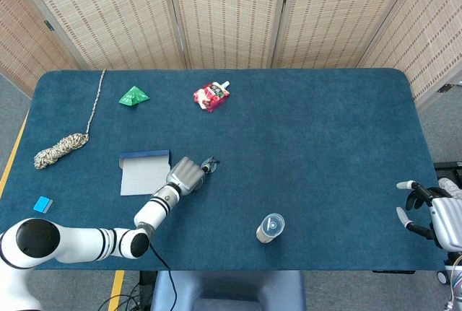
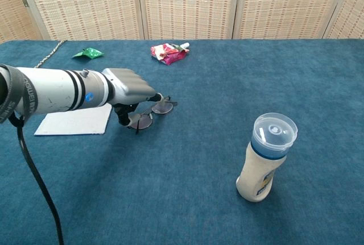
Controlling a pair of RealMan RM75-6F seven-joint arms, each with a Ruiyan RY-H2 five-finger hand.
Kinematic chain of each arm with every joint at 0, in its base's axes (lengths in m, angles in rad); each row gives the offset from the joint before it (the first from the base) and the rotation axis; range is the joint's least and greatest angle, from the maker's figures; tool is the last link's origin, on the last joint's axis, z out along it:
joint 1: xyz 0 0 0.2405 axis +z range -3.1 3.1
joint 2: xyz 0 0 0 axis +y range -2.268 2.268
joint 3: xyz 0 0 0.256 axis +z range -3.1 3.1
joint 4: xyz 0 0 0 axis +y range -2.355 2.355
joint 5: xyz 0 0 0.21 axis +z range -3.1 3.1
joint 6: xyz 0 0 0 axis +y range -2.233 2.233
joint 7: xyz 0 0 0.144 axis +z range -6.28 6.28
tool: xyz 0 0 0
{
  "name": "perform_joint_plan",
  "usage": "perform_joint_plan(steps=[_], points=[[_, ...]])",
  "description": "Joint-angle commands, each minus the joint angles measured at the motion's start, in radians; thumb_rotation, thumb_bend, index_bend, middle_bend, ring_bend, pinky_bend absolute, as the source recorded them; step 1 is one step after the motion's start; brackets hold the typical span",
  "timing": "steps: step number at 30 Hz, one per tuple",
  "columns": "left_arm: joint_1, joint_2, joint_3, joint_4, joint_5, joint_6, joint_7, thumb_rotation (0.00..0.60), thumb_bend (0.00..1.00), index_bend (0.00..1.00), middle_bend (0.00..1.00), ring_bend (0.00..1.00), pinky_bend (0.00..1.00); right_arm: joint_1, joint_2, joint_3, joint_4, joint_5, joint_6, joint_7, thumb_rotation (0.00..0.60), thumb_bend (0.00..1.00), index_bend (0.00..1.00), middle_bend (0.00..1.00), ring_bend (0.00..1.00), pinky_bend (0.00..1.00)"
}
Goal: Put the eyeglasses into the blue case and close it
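Note:
The eyeglasses (image 2: 152,112) lie on the blue tablecloth just right of the open blue case (image 2: 74,121), which shows its white lining. My left hand (image 2: 132,87) sits down over the glasses, thumb by the near lens and a finger on the frame, touching them where they rest. From above, the left hand (image 1: 185,174) covers most of the eyeglasses (image 1: 210,163), and the case (image 1: 143,174) lies to its left. My right hand (image 1: 433,213) hangs past the table's right front corner, fingers apart and holding nothing.
A capped bottle (image 2: 264,157) stands at the front right of centre. A red pouch (image 1: 211,95) and a green packet (image 1: 133,97) lie at the back. A coiled rope (image 1: 61,149) and a small blue block (image 1: 43,205) lie at the left.

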Motion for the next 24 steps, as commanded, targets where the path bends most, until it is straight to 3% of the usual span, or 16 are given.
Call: perform_joint_plan(steps=[1,6,14,20,24], points=[[-0.010,0.016,0.022,-0.013,-0.058,0.014,0.025,0.600,0.60,0.16,0.94,0.90,0.90,0.000,-0.001,0.000,0.000,-0.001,0.001,0.000,0.600,0.35,0.33,0.62,0.59,0.35],[-0.023,0.060,0.053,-0.069,-0.143,0.030,0.058,0.600,0.60,0.17,0.94,0.89,0.90,0.002,-0.002,0.000,-0.003,-0.007,0.000,-0.001,0.600,0.35,0.33,0.62,0.59,0.35],[-0.017,0.127,0.078,-0.155,-0.163,0.066,0.045,0.600,0.60,0.20,0.93,0.89,0.90,0.002,0.000,0.002,-0.007,-0.012,0.005,-0.003,0.600,0.35,0.33,0.62,0.59,0.35],[0.098,0.124,0.077,-0.073,0.253,0.067,-0.170,0.600,0.44,0.25,0.92,0.87,0.88,0.000,0.001,0.001,-0.009,-0.011,0.006,-0.004,0.600,0.35,0.33,0.62,0.59,0.35],[0.154,0.105,0.095,0.027,0.520,0.085,-0.318,0.600,0.39,0.32,0.92,0.87,0.88,-0.004,0.004,0.002,-0.012,-0.010,0.011,-0.007,0.600,0.34,0.33,0.62,0.59,0.35]])
